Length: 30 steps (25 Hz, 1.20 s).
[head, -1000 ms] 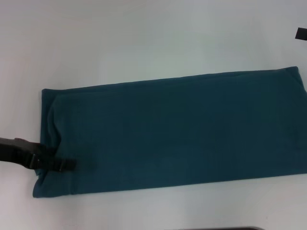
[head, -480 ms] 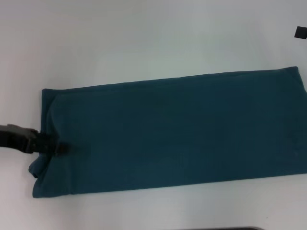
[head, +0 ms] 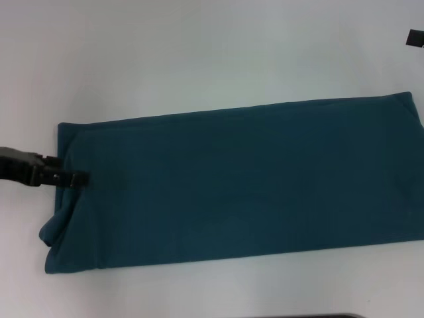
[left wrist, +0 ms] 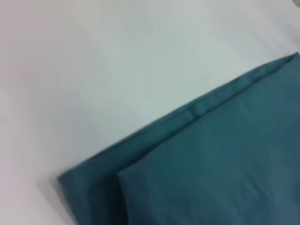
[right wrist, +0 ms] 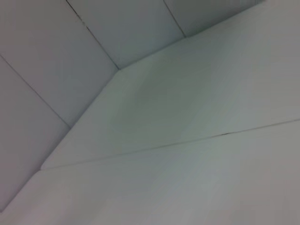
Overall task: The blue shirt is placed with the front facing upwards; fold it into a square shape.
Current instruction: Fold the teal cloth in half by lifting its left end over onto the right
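The blue shirt (head: 238, 182) lies flat on the white table as a long teal rectangle, plain side up, with no lettering showing. Its right end runs off the picture's right edge. My left gripper (head: 78, 178) sits low over the shirt's left short edge, reaching in from the left. The cloth bulges a little at the near left corner (head: 50, 232). The left wrist view shows a layered corner of the shirt (left wrist: 201, 173) on the table. A small dark piece of my right gripper (head: 415, 38) shows at the far right edge, away from the shirt.
White table (head: 199, 53) surrounds the shirt on the far, left and near sides. A dark edge (head: 318, 316) shows at the bottom of the head view. The right wrist view shows only pale panels (right wrist: 150, 112).
My left gripper has moved away from the near left corner toward the far side and slightly left along the shirt's left edge. The near left corner now bulges outward a little.
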{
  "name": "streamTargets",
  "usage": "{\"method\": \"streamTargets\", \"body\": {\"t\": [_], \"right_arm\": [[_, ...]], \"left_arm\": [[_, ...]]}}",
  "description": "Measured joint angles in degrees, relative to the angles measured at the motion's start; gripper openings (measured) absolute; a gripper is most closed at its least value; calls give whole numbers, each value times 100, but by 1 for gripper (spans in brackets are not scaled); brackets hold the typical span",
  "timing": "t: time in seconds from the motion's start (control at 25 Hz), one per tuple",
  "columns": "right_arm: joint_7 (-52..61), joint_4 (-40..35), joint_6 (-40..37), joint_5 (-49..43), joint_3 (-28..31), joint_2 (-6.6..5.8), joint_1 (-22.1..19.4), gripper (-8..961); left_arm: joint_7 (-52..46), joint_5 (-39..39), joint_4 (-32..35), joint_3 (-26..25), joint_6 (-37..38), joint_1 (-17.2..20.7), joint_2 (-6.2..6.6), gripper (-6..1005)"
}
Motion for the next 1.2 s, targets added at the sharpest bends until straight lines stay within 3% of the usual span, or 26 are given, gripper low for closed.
{"method": "streamTargets", "body": {"t": [0.12,0.44,0.84,1.2], "right_arm": [[-1,0,3,103,0,0,-1,944],[-44,-11,-23,329,9,54,-27,944],[-65,-50,-189,351,-65,61,16,944],[-262,-61,-487,504,-60,65,7,944]], "left_arm": [[-7,-11,-89,-138,44,-40,-74,905],[37,-504,-5,-241,36,-88,-92,905],[213,-919,583,-250,-316,-293,37,905],[213,-933,716,-204,-326,-366,69,905]]}}
